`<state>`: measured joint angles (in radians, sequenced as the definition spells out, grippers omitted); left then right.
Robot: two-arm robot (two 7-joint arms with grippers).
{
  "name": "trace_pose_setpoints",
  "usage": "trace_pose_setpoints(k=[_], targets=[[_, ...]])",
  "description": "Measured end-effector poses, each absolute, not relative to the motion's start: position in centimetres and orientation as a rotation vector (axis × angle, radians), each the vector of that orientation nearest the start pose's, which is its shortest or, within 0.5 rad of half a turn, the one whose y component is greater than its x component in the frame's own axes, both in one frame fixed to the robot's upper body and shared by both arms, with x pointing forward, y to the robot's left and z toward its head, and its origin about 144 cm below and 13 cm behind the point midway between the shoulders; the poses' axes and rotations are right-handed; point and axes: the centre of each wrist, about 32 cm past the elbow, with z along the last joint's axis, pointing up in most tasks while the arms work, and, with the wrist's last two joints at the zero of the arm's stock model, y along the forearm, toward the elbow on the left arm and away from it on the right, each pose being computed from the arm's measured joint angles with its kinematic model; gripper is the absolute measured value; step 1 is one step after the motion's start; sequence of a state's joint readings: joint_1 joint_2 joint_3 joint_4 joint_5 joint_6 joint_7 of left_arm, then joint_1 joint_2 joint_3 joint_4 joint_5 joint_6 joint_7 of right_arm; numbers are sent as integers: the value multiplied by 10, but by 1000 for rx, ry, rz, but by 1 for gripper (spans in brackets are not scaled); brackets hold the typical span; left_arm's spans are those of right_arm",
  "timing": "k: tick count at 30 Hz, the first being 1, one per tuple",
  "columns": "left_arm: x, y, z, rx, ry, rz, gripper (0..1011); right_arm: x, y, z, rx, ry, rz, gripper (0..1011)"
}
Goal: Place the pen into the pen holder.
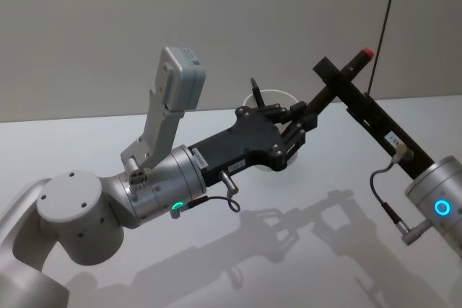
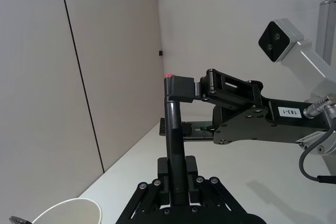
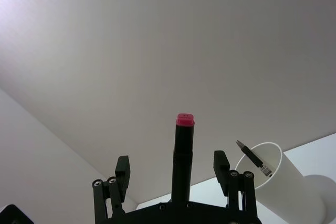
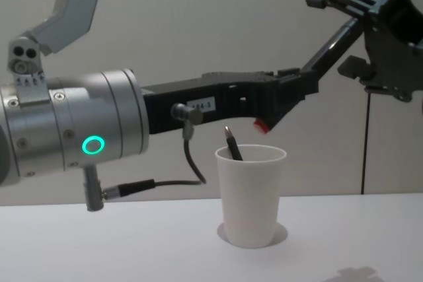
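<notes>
Silver left arm [image 1: 155,185], green ring light [image 1: 176,207]; right arm [image 1: 433,185], blue ring [image 1: 442,208]; black left gripper [image 1: 297,129], black cable [image 4: 188,153].

Head view: set high, angled forward and down on the table [image 1: 72,149] from middling range. Chest view: set low, level across the same table, close on the pen holder [image 4: 251,193], which both views share. Left wrist view: hard behind the left gripper [image 2: 177,170], facing the walls; right wrist view: hard behind the right gripper [image 3: 171,163], tilted upward; both share the red-capped pen [image 2: 172,124] and the pen holder's rim.
</notes>
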<state>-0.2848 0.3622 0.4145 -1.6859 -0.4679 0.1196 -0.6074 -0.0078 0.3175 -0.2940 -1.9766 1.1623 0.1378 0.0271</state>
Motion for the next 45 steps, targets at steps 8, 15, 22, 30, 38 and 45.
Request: trace_pose_setpoints(k=[8,15,22,30,38,45], targets=[[501,197,1244,-82,-70,520,185,421,-193,1247,611,620,-905,1001],[501,197,1244,-82,-70,520,185,419,-192,1247,612,617,-920,1001],[501,197,1244,-82,-70,520,185,418,-190,1247,609,613,-935,1001],[501,197,1244,-82,-70,520,185,417,-189,1248,608,611,-944,907],[501,197,1244,-82,-70,520,185,417,-189,1248,607,610,-950,692],[501,197,1244,-82,-70,520,185,417,-189,1248,606,610,-952,447]])
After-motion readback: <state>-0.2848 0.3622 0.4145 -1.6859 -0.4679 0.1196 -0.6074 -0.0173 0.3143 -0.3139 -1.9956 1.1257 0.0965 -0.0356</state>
